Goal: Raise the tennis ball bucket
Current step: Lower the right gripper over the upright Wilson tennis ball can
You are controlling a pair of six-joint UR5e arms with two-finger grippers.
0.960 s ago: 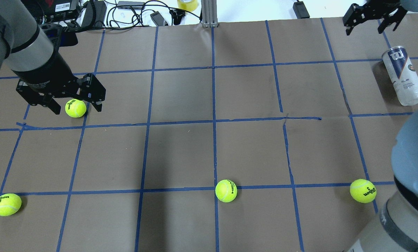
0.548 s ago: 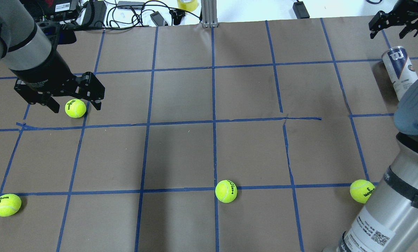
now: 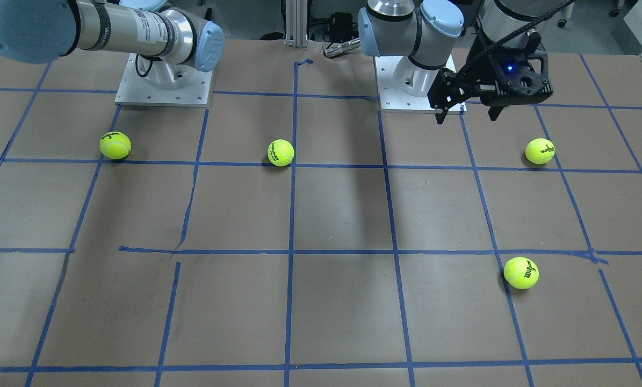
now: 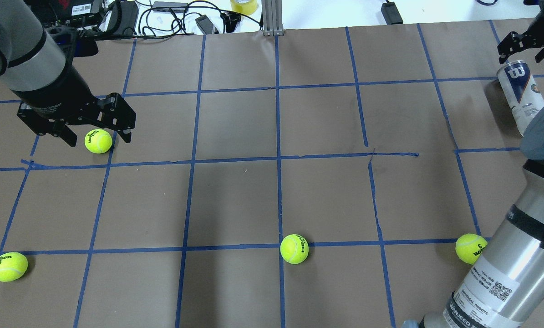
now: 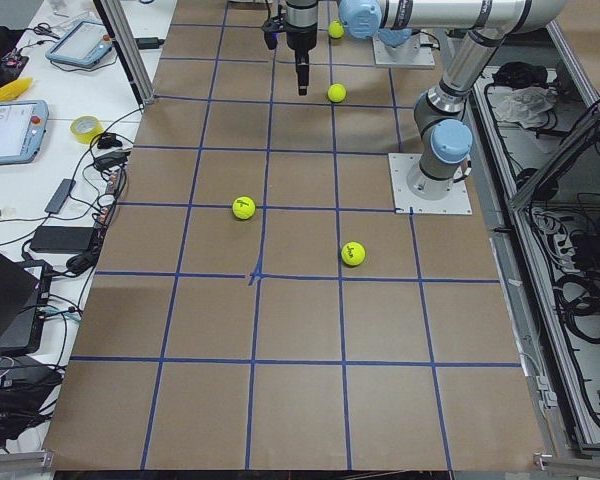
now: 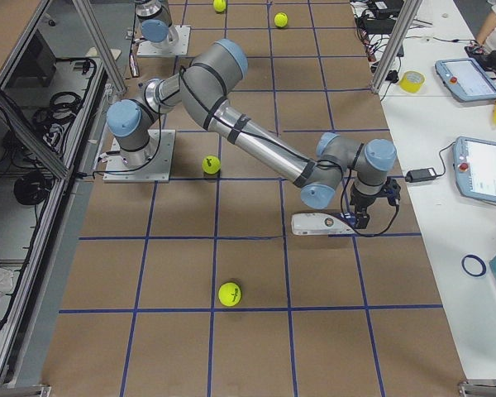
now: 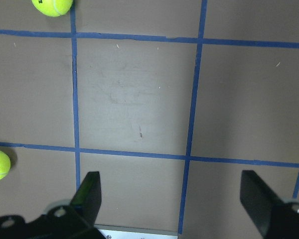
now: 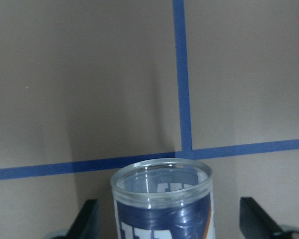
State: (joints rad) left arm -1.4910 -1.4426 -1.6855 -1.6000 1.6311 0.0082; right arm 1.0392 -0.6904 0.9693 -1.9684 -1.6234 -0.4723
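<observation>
The tennis ball bucket [image 4: 520, 93] is a clear tube with a navy and white label. It lies on its side at the table's far right, also seen in the exterior right view [image 6: 322, 224]. My right gripper [image 4: 528, 44] is open just over its open far end. In the right wrist view the tube's rim [image 8: 162, 174] sits between the two spread fingers [image 8: 87, 219], not touched. My right forearm hides the tube's near end from overhead. My left gripper [image 4: 96, 135] is open and empty, held high above bare table, with a tennis ball [image 4: 98, 140] off to the side.
Three more tennis balls lie on the brown paper, at the near left [image 4: 9, 266], near middle [image 4: 294, 248] and near right [image 4: 470, 248]. Cables and devices [image 4: 171, 13] lie beyond the far edge. My right arm [image 4: 513, 255] spans the right side.
My right gripper has moved right and down toward the tube's open end, and the right forearm has swung in over the tube's near end. The left gripper has barely shifted.
</observation>
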